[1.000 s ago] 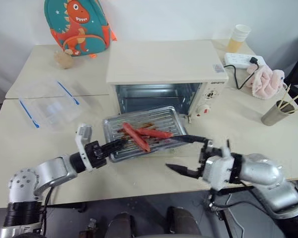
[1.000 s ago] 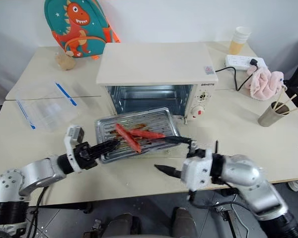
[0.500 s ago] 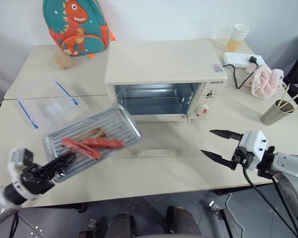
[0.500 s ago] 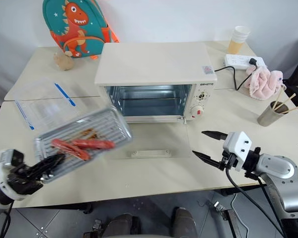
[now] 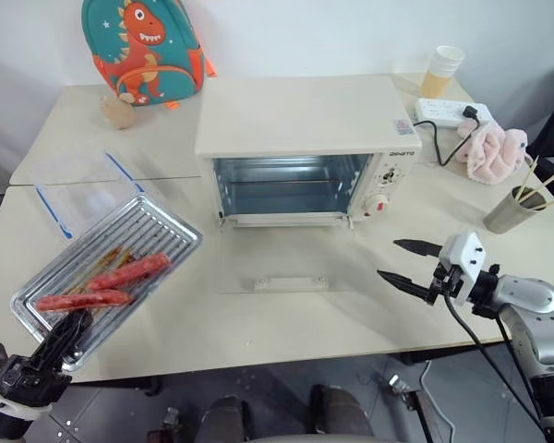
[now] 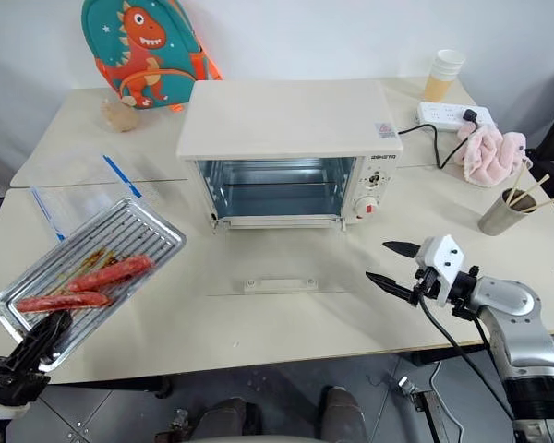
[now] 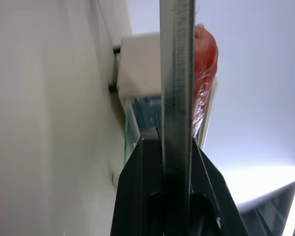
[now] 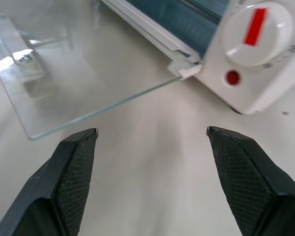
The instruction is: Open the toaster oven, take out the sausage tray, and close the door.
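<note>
Off to the left of the toaster oven (image 5: 305, 148), sausage tray (image 5: 106, 272) now swung clear of the flat-lying door (image 5: 275, 263), left gripper (image 5: 63, 334) clamped on its rim, right gripper (image 5: 408, 261) spread empty, leaving only the closing.

The toaster oven (image 5: 305, 148) sits mid-table (image 5: 286, 332), its door (image 5: 282, 268) lying flat toward six o'clock. The sausage tray (image 5: 106, 277) is out at eight o'clock, gripped at its near corner by the left gripper (image 5: 60, 337). The right gripper (image 5: 408, 263) hovers at four o'clock, off the door's corner. A backpack (image 5: 143, 46) stands at eleven o'clock.
</note>
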